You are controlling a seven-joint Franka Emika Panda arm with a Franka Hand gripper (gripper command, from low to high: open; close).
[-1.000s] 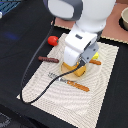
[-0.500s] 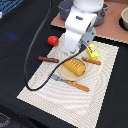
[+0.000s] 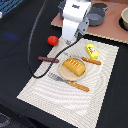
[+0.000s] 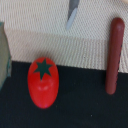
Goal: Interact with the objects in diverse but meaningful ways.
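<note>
The red tomato [image 3: 52,40] lies on the dark table just off the striped mat [image 3: 40,85], and shows in the wrist view [image 4: 44,82] with its green star on top. A thin dark-brown sausage [image 3: 48,59] [image 4: 114,55] rests on the mat beside it. The ridged orange-yellow pastry [image 3: 74,67] sits on a small plate [image 3: 64,74] mid-mat. The yellow block [image 3: 92,51] lies further toward the exterior view's right. My gripper [image 3: 68,40] hangs well above the table, next to the tomato. Its fingers are hidden under the white hand, and nothing shows between them.
An orange-handled fork [image 3: 70,83] and knife [image 3: 91,61] flank the plate. A metal utensil tip [image 4: 72,15] shows in the wrist view. Grey pots [image 3: 95,15] and a bowl [image 3: 124,17] stand on a brown board at the back. A black cable [image 3: 35,50] loops from the arm across the mat.
The arm has drawn back from over the plate toward the mat's far edge, uncovering the pastry. The toy foods have not moved.
</note>
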